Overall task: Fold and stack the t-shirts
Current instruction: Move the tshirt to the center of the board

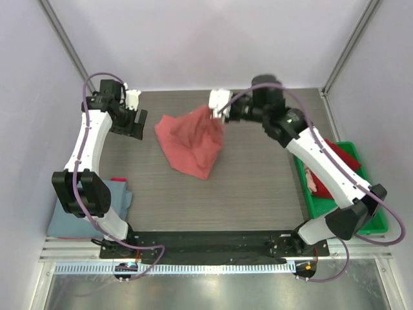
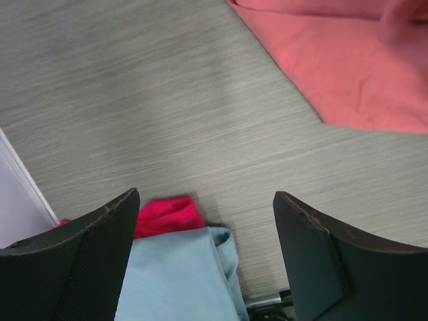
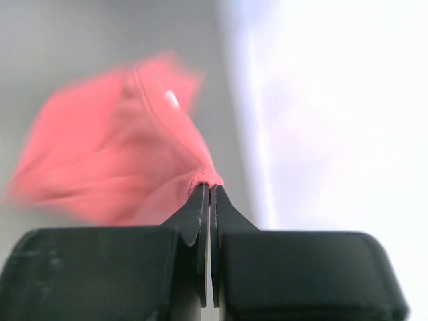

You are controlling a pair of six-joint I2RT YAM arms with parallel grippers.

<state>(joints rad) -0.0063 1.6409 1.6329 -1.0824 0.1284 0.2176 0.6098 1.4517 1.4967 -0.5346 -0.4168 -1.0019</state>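
Note:
A salmon-pink t-shirt (image 1: 190,142) lies crumpled at the middle of the table, its far right corner lifted. My right gripper (image 1: 216,113) is shut on that corner; in the right wrist view the hem (image 3: 206,178) is pinched between the closed fingertips (image 3: 208,190). My left gripper (image 1: 137,124) is open and empty, held above the table left of the shirt. In the left wrist view the pink shirt (image 2: 348,60) shows at top right. A folded light-blue shirt (image 1: 87,206) lies at the near left, with a red garment (image 2: 168,215) under it.
A green bin (image 1: 368,213) at the right edge holds red and light-coloured clothes (image 1: 341,154). Grey walls and metal frame posts surround the table. A metal rail (image 1: 193,266) runs along the near edge.

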